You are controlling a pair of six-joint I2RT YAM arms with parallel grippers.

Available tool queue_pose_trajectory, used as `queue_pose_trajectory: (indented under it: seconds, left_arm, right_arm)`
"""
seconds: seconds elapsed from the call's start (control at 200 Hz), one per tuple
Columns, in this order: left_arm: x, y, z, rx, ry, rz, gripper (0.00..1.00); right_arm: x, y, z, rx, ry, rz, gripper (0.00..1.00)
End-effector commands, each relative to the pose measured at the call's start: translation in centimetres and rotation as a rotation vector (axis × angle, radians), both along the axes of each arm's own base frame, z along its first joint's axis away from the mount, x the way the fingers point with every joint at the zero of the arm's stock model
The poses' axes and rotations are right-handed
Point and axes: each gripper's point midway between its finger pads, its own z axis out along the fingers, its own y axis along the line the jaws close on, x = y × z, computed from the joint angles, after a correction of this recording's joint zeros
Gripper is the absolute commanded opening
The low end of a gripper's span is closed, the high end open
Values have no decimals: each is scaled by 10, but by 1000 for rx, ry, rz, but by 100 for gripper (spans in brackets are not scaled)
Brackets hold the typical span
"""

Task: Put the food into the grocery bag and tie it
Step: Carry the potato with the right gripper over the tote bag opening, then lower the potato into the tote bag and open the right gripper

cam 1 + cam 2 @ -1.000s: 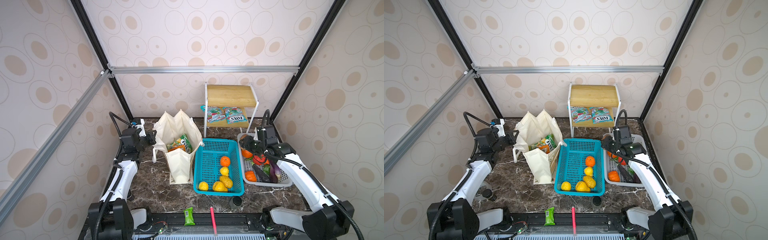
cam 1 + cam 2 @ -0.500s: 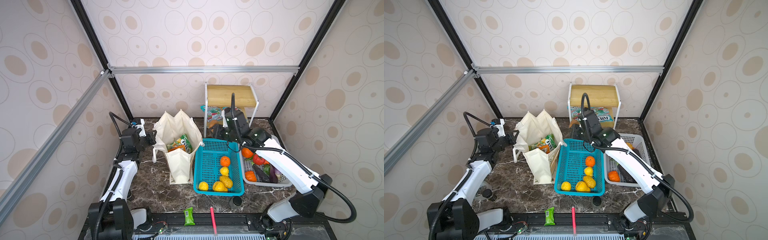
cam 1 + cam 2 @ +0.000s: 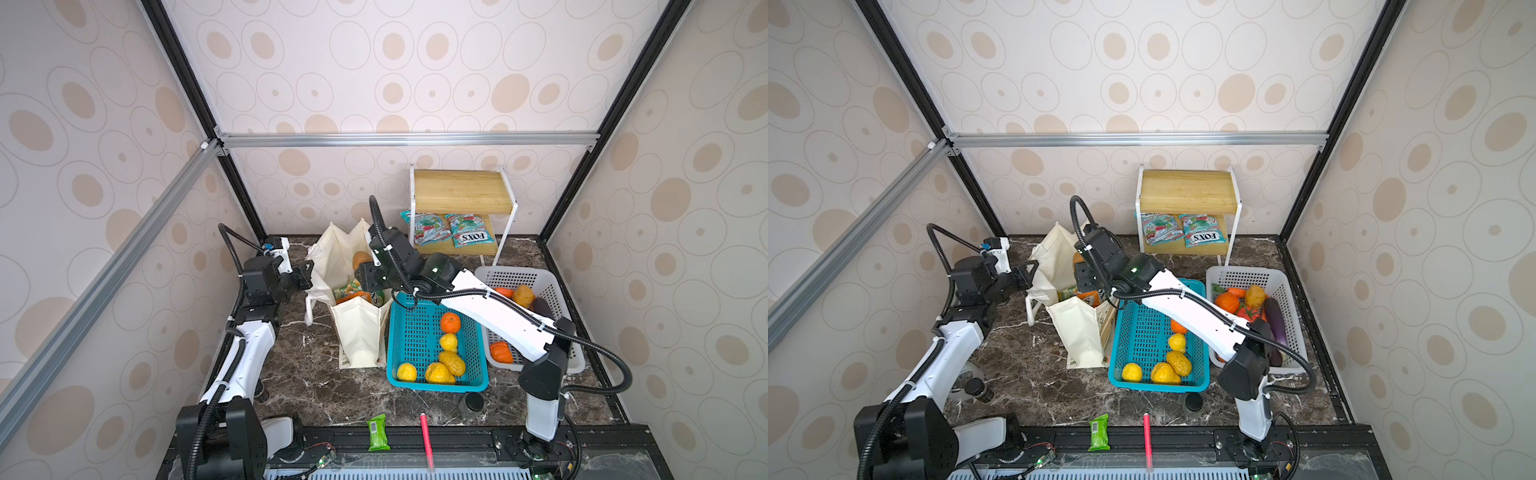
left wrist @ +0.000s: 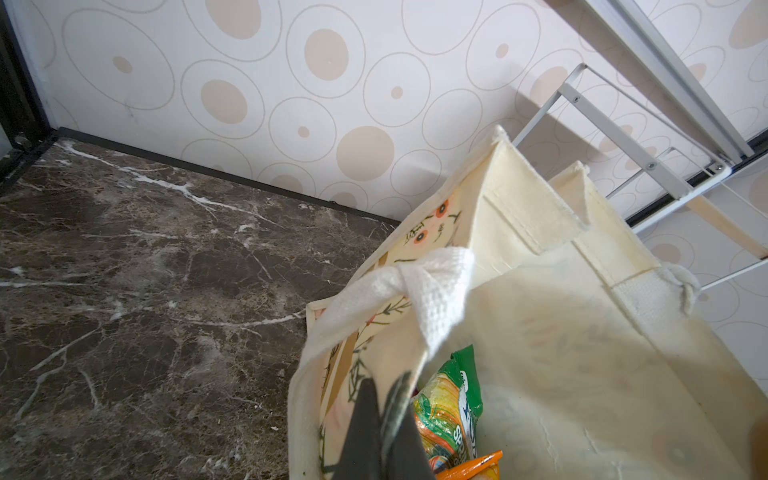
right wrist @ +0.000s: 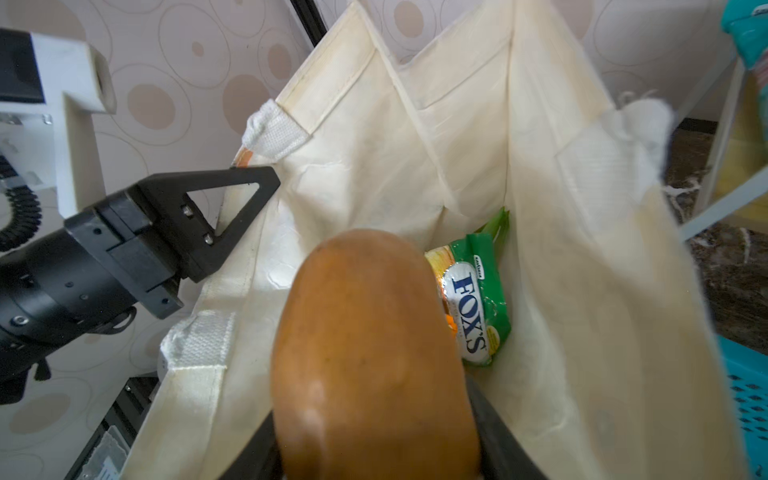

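The right gripper (image 3: 366, 277), moved from the white basket (image 3: 536, 277), now pinches an orange-brown oval fruit (image 5: 370, 340) above the open grocery bag (image 3: 332, 262); the left gripper (image 3: 306, 275) stays clamped on its rim.

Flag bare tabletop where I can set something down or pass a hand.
Free: the marble strip in front of the grocery bag and blue basket, bar a black cap; the patch between the left arm and the bag. Crowded: bag, blue basket and white basket stand side by side, with the right arm over the blue one.
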Motion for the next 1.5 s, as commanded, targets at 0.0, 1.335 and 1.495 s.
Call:
queue_pose_trajectory:
  seconds: [0.0, 1.335, 1.495]
  left_arm:
    - [-2, -7, 5, -22, -10, -33, 0]
    - [-3, -6, 7, -17, -17, -30, 0]
    - [-2, -6, 7, -12, -15, -24, 0]
  right_arm:
    - [2, 8, -33, -97, 44, 28, 48]
    - [13, -15, -111, -337, 121, -67, 100]
    - [6, -35, -64, -301, 39, -91, 100]
